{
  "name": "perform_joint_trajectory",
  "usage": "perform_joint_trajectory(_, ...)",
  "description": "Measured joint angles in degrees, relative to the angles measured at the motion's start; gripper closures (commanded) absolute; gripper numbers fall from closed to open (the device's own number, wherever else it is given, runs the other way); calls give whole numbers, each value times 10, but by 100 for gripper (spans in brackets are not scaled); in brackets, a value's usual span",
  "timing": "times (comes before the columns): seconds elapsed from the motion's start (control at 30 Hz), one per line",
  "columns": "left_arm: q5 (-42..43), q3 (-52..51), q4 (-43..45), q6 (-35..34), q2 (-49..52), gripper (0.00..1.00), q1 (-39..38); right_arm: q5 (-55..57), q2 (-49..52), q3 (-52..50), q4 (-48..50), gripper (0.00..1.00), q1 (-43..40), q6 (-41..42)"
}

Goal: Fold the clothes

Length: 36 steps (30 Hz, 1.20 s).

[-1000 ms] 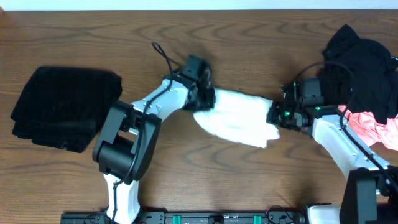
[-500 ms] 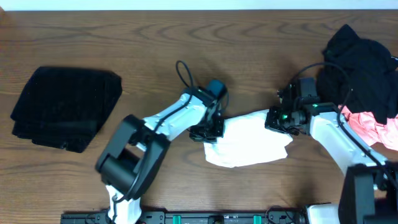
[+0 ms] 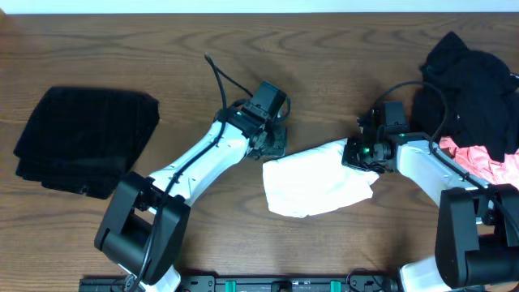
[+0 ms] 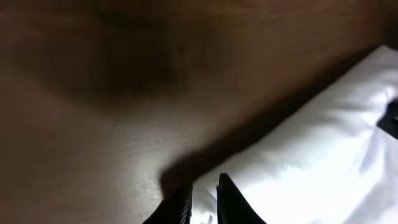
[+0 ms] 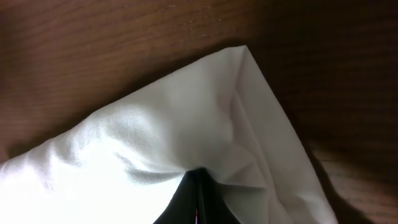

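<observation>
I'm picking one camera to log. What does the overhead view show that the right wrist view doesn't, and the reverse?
Only overhead: the folded black garment, the black and pink pile and the left gripper. Only right wrist: the close-up creases where the right gripper pinches the white garment. Both: that garment and the wooden table.

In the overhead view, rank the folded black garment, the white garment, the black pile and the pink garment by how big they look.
1. folded black garment
2. black pile and white garment, too close to rank; the frame edge cuts the pile
3. pink garment, partly hidden
</observation>
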Motion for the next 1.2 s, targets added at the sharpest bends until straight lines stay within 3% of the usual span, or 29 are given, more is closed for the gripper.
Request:
perform_joint_trajectory(0.2,5,-9,-29,6,22,84,-1,0,0,0,0,99,0,0)
perform_joint_trajectory(0.3,23,-10,-79,15,33,85,-1,1,0,0,0,99,0,0)
perform_joint_trajectory(0.4,56,-12,-143,41,33,94,-1,1,0,0,0,99,0,0)
perform_joint_trajectory(0.6,78,-16,-272,80,33,94,-1,3,0,0,-1,99,0,0)
perform_joint_trajectory(0.83,67,-15,-189,93,-17,88,-3,10,0,2,-3,99,3,0)
perform_joint_trajectory(1.0,67,-9,-74,93,-49,94,-15,10,0,2,-3,99,3,0)
perform_joint_trajectory(1.2,65,-9,-20,88,-17,95,-37,11,0,3,-7,99,3,0)
